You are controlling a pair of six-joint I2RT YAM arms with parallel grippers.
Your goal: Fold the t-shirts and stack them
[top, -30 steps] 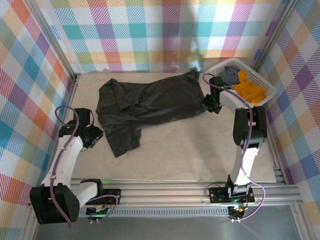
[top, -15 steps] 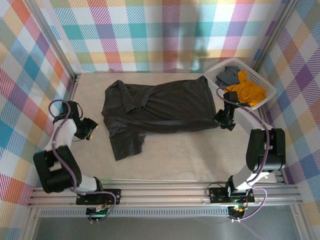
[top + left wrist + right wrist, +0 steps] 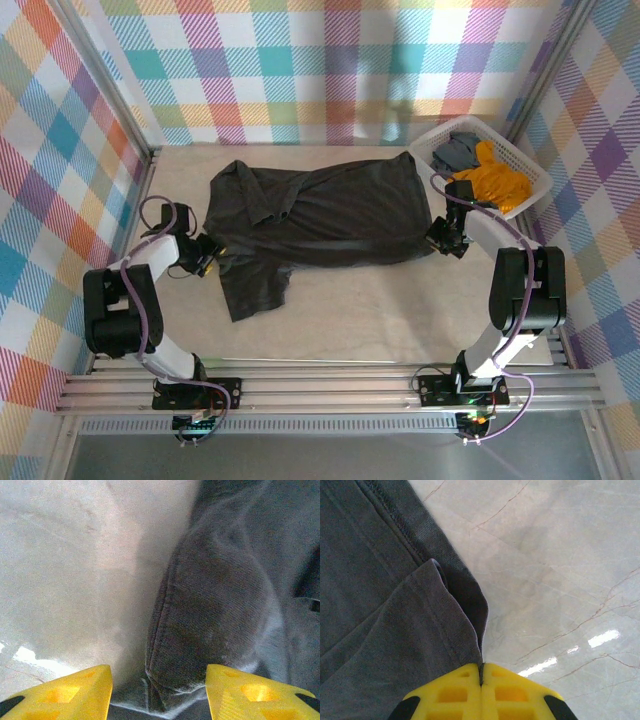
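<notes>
Top external view: the black t-shirt (image 3: 320,215) lies spread across the far middle of the counter (image 3: 380,310), collar end to the left, hem end to the right, and one flap trailing toward the near side on the left. The orange t-shirt (image 3: 495,180) and the grey t-shirt (image 3: 458,150) sit heaped in the white basket (image 3: 522,155) at the far right. The step in hand looks like flattening the first shirt before any fold is made.

The right claw (image 3: 445,238) is at the shirt's right edge. Its wrist view shows the right claw (image 3: 481,672) pressed together, pinching the hem corner. The left claw (image 3: 207,254) is at the shirt's left edge. In its wrist view the left claw (image 3: 159,687) is spread, with a rounded bulge of seamed cloth between its fingers.

The next move probably calls for the left claw to close on that bulge, so both ends can be pulled taut and the trailing flap squared up.

I cannot tell how much cloth sits inside the right pinch, or whether the left fingers touch the fabric. The basket shirts are too crumpled to make out their shapes.
</notes>
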